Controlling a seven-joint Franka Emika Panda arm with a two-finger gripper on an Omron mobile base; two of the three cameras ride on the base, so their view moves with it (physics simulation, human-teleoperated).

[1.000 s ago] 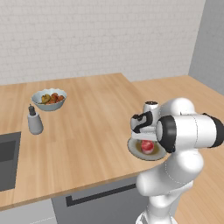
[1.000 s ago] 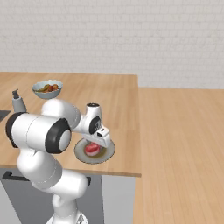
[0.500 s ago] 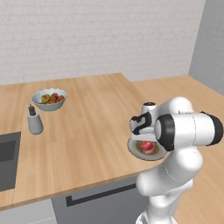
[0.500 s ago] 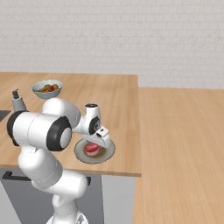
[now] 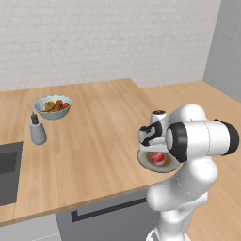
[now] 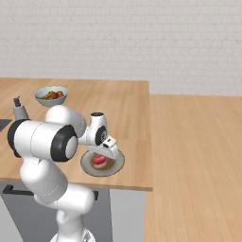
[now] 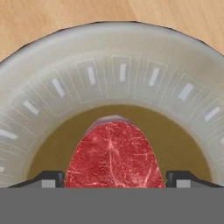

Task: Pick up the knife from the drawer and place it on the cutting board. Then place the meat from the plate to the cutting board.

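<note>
**Hand down over the meat on the plate, fingers either side**

Hand (image 7: 115, 179): in the hand view the two dark fingertips (image 7: 51, 178) stand one on each side of the meat (image 7: 115, 154), close to its flanks. Whether they press on it or stand just clear I cannot tell; the jaws are wide, and a grip is not confirmed. In the left base view the hand (image 5: 154, 147) points down over the plate (image 5: 144, 161) at the near right part of the counter (image 5: 89, 141); the same in the right base view, hand (image 6: 102, 154) low above the plate (image 6: 118, 163).

Meat: red-pink marbled chunk, lying on the brownish centre of the plate (image 7: 122, 70). Seen under the hand as a red patch in the left base view (image 5: 158, 157) and in the right base view (image 6: 98, 160). It sits toward the middle of the plate, with the pale patterned rim around it.

Plate: flat on the wooden counter (image 6: 127, 108), near the front edge and near the right end.

Other items: a pale bowl of coloured fruit (image 5: 52, 107) toward the back left of the counter, also in the right base view (image 6: 51, 95). A small grey bottle with a dark top (image 5: 37, 130) stands in front of the bowl, apart from it; also seen in the right base view (image 6: 19, 110). A dark sink (image 5: 8, 172) is set into the counter at the far left. A drawer front with a dark handle (image 5: 110, 210) runs below the counter edge, closed.
</note>
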